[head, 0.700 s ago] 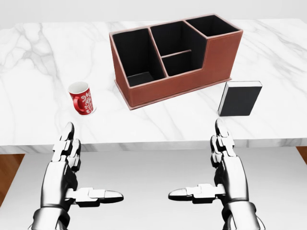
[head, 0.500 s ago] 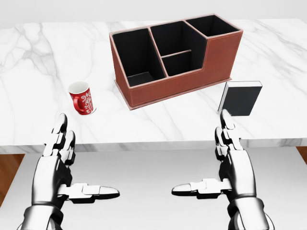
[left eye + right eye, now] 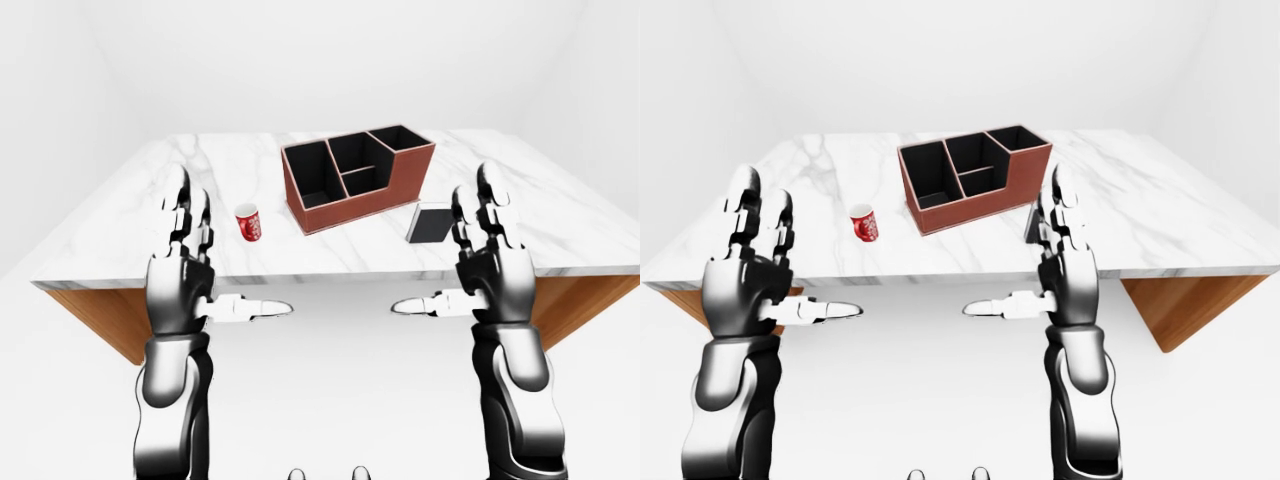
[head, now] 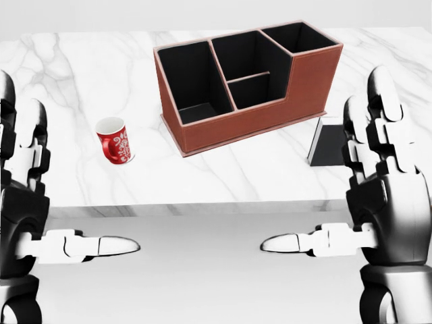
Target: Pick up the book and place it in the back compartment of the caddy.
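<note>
Both hands are raised in the space short of the marble surface (image 3: pixel 520 190), palms roughly facing each other, nothing in either. The left hand (image 3: pixel 180 280) has its two long fingers (image 3: pixel 178 205) pointing up and its thumb stuck out sideways toward the middle of the view: fully spread, empty. The right hand (image 3: pixel 492 270) mirrors it, fingers (image 4: pixel 378 115) upright, thumb pointing inward, equally spread and empty. Neither hand touches anything on the surface. This reads as a ready pose ahead of a reach, not a grasp.

The book (image 3: pixel 431 223) stands upright on the surface near its close edge, just right of the caddy's low right-hand corner in the left-eye view. In the head view the right hand covers only the right part of the book, leaving more than half of it showing. The right hand is plainly the nearer one, so it is the likely one to do the pick.

The book itself has a dark, almost black cover, a plain face and a thin light strip of page edge along one side. It is slim, and standing upright it could probably be gripped across its two faces.

The caddy (image 4: pixel 270 118) is brown with a black lining, split into several bins; its tallest bin sits at the top right. A red mug (image 4: pixel 115 140) stands left of it, well apart.
</note>
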Robot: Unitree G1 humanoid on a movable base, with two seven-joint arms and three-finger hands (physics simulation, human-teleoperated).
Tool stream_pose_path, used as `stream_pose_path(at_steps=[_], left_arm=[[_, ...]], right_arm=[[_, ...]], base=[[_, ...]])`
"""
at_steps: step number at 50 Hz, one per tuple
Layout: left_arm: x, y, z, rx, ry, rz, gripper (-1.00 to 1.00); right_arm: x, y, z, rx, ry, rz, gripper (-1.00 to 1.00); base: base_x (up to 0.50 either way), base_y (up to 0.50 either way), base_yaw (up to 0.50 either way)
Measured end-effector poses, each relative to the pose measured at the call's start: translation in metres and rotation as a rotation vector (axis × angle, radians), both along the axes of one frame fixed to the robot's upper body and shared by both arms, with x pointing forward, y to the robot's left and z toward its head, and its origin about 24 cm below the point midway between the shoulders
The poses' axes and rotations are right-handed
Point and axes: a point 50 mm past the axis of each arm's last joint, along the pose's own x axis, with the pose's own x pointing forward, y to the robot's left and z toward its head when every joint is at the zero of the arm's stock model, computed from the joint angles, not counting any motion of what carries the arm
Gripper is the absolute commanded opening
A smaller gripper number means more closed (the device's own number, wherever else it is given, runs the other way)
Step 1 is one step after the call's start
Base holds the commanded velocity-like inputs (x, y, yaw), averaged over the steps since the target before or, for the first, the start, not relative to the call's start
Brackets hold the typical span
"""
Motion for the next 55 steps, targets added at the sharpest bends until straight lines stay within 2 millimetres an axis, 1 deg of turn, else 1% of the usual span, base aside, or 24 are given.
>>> stream_pose_path(at_steps=[10, 19, 33, 55], left_arm=[[-0.010, 0.005, 0.027, 0.005, -0.133, 0.009, 1.00], [-0.018, 0.005, 0.040, 0.008, -0.200, 0.008, 1.00], [-0.022, 0.005, 0.044, 0.011, -0.227, 0.004, 1.00], [-0.023, 0.004, 0.043, 0.015, -0.223, 0.003, 1.00]], right_arm=[[-0.017, -0.009, 0.037, -0.003, -0.181, -0.004, 1.00], [-0.027, -0.012, 0.053, -0.016, -0.268, -0.009, 1.00], [-0.033, -0.013, 0.061, -0.038, -0.312, -0.013, 1.00], [-0.032, -0.012, 0.059, -0.057, -0.299, -0.013, 1.00]], base=[[0.50, 0.00, 0.00], [0.50, 0.00, 0.00], [0.50, 0.00, 0.00], [0.50, 0.00, 0.00]])
